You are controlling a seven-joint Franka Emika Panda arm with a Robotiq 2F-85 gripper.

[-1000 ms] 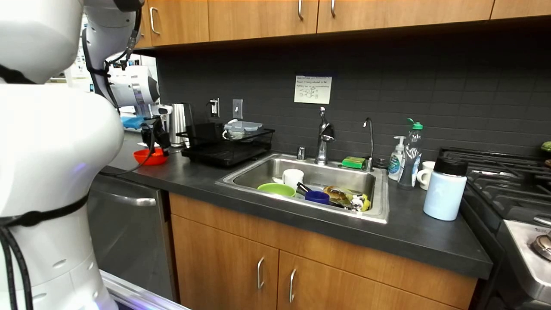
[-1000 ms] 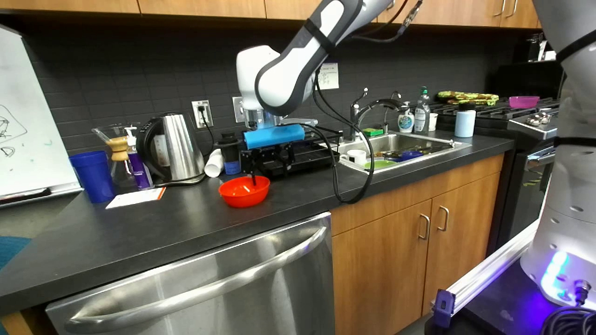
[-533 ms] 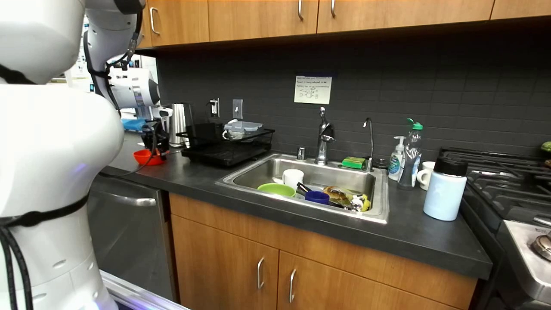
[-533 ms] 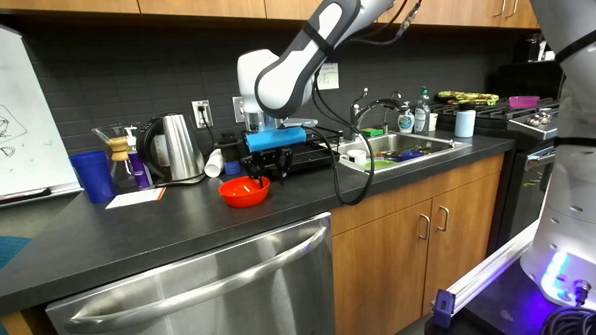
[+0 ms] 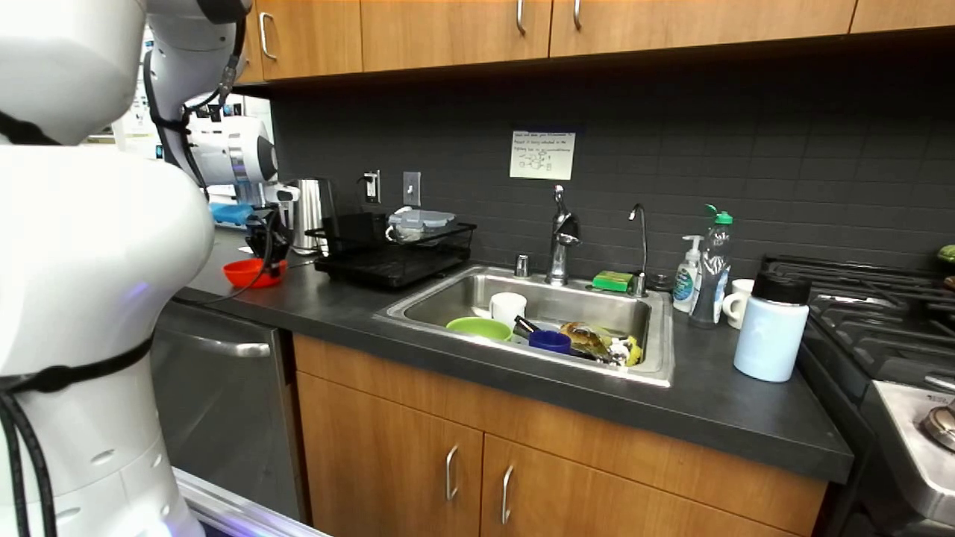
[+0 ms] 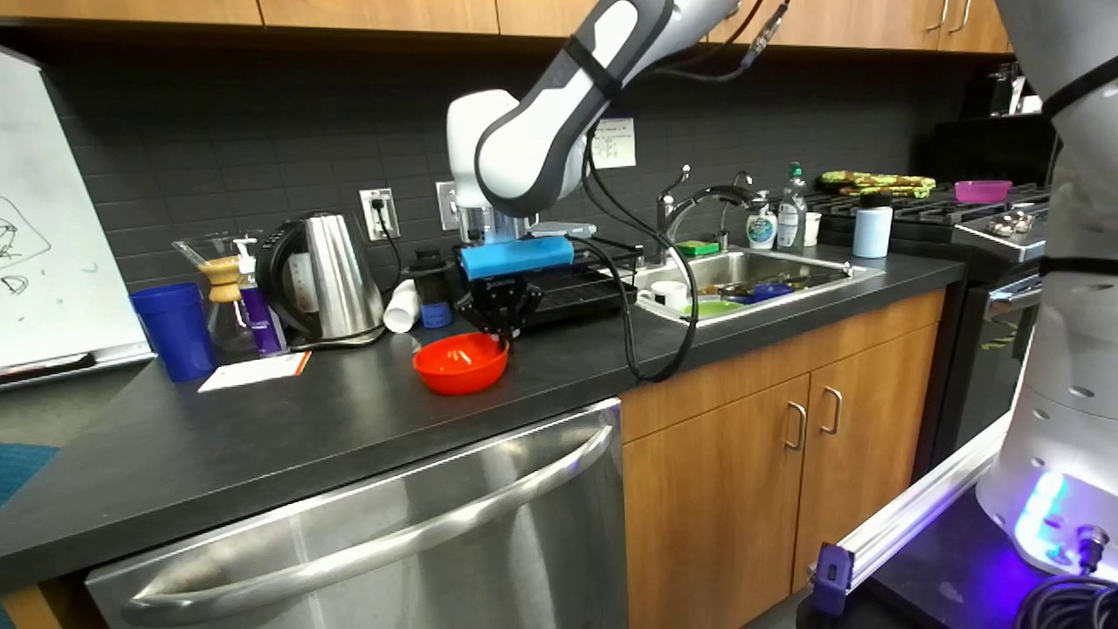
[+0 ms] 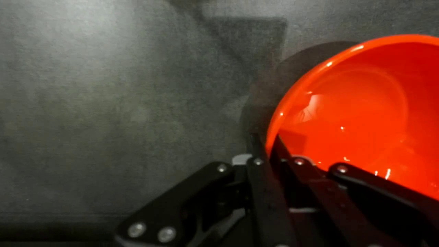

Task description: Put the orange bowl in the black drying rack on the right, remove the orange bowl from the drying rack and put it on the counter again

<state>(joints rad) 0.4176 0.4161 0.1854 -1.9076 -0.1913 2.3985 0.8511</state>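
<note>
Pinching the rim of the orange bowl (image 7: 349, 109), our hand (image 7: 267, 140) sets one jaw inside the wall and the other outside — pressed together with only the rim between. The governing relation: in the wrist view, the bowl's body extends to the right of the hand; in both exterior views, that body lies on the side of the hand facing away from the black drying rack (image 5: 358, 273). The rack stands just beyond the hand on the opposite side. The bowl is round, so we have no long axis to align. It appears to sit on the counter (image 6: 262, 463) beneath the hand; we cannot tell whether its base is wholly down.

We judge this to be the pickup for the first placement. For the transfer, we should lift straight up, then carry rackward with the bowl trailing — far enough that the trailing edge clears the rack's wall. A one-sided rim grip may let the bowl sag or swivel.

Containers: inside the bowl, the part in view shows only glints. Beyond the hand, the rack carries a lidded box (image 5: 420, 218) and what looks like a white cup (image 5: 407, 234). Past the rack, the sink (image 5: 662, 328) holds a white mug (image 5: 508, 308), a green bowl (image 5: 480, 327) and a small blue vessel (image 5: 550, 341).
</note>
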